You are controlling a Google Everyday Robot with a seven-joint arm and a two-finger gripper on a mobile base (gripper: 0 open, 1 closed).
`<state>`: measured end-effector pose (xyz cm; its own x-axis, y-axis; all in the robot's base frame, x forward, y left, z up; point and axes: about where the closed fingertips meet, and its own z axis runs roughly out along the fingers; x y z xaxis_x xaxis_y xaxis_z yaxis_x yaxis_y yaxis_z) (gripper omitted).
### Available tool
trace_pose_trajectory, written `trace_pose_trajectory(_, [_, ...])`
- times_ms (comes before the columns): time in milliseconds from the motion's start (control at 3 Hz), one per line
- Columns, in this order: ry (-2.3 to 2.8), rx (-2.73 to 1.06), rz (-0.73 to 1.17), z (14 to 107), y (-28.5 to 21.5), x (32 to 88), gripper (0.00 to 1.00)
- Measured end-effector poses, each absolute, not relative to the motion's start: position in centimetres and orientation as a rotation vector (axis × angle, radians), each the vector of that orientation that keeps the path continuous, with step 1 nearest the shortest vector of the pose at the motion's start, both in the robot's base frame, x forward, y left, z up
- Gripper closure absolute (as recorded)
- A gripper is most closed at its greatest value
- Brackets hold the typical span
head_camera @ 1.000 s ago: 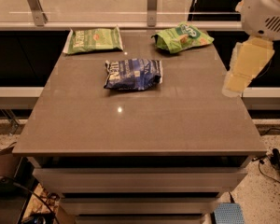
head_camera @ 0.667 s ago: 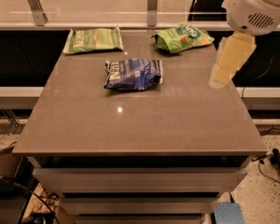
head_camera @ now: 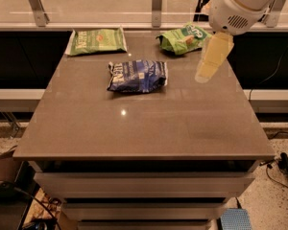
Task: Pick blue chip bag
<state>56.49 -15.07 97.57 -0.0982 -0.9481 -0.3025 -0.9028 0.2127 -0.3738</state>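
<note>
Above the table's (head_camera: 134, 128) right side, I am hovering the gripper (head_camera: 207, 70) (open or closed, I cannot tell); the blue chip bag (head_camera: 138, 75) is lying flat near mid-table, to the gripper's left, its long axis running left to right.

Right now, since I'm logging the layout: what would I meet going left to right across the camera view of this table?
Flat green bag → blue chip bag → bright green puffed bag → end effector, hovering above the table near its right side.
</note>
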Motion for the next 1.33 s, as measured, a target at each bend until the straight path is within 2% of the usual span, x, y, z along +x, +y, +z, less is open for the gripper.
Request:
trace_pose_trajectory(667, [1.987,-1.801,-0.042,94.0,-11.0,59.5,0.0])
trace_pose_trajectory(1333, [2.026,-1.835,-0.102,90.3,-7.7,61.6,0.0])
